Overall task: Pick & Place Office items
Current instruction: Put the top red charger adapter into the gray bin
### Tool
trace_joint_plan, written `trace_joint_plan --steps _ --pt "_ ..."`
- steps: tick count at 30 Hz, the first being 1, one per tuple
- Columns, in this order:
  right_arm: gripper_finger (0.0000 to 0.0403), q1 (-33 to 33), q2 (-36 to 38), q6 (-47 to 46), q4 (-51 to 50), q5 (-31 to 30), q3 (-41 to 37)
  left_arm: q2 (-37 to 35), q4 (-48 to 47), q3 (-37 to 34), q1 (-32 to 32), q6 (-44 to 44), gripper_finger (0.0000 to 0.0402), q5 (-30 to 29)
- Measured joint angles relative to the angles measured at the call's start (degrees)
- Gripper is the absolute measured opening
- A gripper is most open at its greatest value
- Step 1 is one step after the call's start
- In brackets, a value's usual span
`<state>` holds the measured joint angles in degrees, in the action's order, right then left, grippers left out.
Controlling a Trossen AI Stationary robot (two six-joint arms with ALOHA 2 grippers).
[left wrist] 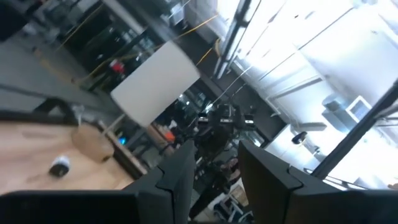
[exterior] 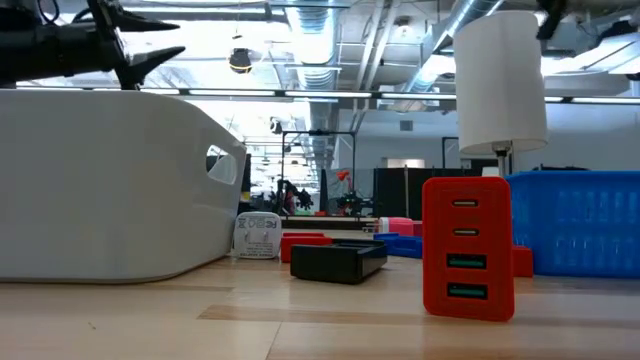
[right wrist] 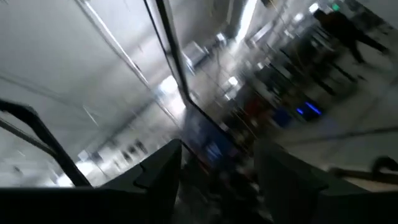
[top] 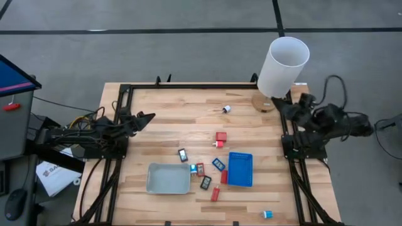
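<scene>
The office items lie scattered mid-table: a red block (top: 220,137), two more red blocks (top: 224,176) (top: 215,194), flat black rectangles (top: 183,154) (top: 218,164) (top: 205,182), a white bit (top: 227,109) and a cyan bit (top: 268,215). In the low view one red block (exterior: 466,262) stands upright next to a black rectangle (exterior: 338,262). My left gripper (top: 144,117) (left wrist: 214,174) hovers open above the table's left side, well clear of the items. My right gripper (top: 279,103) (right wrist: 217,174) is open at the far right, beside the white cylinder (top: 282,66).
A grey tray (top: 168,178) sits left of the items and a blue tray (top: 240,169) to their right. The tall white cylinder stands on a round wooden base at the far right corner. A black frame (top: 188,86) runs round the table's far edge and sides.
</scene>
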<state>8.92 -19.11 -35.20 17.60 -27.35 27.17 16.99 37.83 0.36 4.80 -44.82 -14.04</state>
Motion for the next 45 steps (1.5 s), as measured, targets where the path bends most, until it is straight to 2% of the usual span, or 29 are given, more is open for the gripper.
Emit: trace_joint_plan --steps 4,8,11,15,18,24,26,29,32,36,40,45 --pt "0.0193 1.2 -15.4 5.1 -18.8 3.1 17.5 0.0 1.0 0.0 0.0 2.8 0.0121 -0.9" --pt "0.0195 1.9 -30.4 5.3 -43.8 6.1 36.4 0.0 0.9 0.0 0.0 2.9 0.0121 -1.3" --pt "0.0206 1.9 -41.8 5.5 -57.7 9.4 48.6 0.0 1.0 0.0 0.0 3.0 0.0121 -1.2" --pt "0.0233 2.0 -55.3 10.6 -72.3 11.1 61.4 0.0 2.4 0.0 0.0 4.9 0.0121 0.1" --pt "0.0253 2.3 -64.0 16.6 -80.8 10.1 66.9 0.0 3.5 0.5 0.0 6.1 0.0123 1.6" --pt "0.0266 1.2 -76.8 21.9 -91.1 8.6 67.7 0.0 3.8 3.4 0.0 7.5 0.0145 6.0" --pt "0.0266 0.7 -80.2 23.0 -90.9 8.6 67.1 0.0 3.9 4.3 0.0 7.5 0.0154 7.7" --pt "0.0266 -0.9 -83.6 26.0 -87.8 12.6 66.6 0.0 3.9 5.4 0.0 7.5 0.0167 9.8" --pt "0.0266 -3.7 -84.5 28.2 -84.1 17.4 64.7 0.0 3.9 6.1 0.0 7.5 0.0177 12.0" --pt "0.0266 -9.6 -82.9 30.3 -83.0 20.4 60.4 0.0 3.7 6.9 0.0 7.3 0.0185 14.5" --pt "0.0266 -14.7 -79.0 35.9 -77.3 22.1 54.9 0.0 3.7 7.1 0.0 7.3 0.0189 15.5" --pt "0.0266 -16.4 -79.8 43.8 -75.5 23.0 50.7 0.0 3.6 7.1 0.0 7.3 0.0189 15.8"
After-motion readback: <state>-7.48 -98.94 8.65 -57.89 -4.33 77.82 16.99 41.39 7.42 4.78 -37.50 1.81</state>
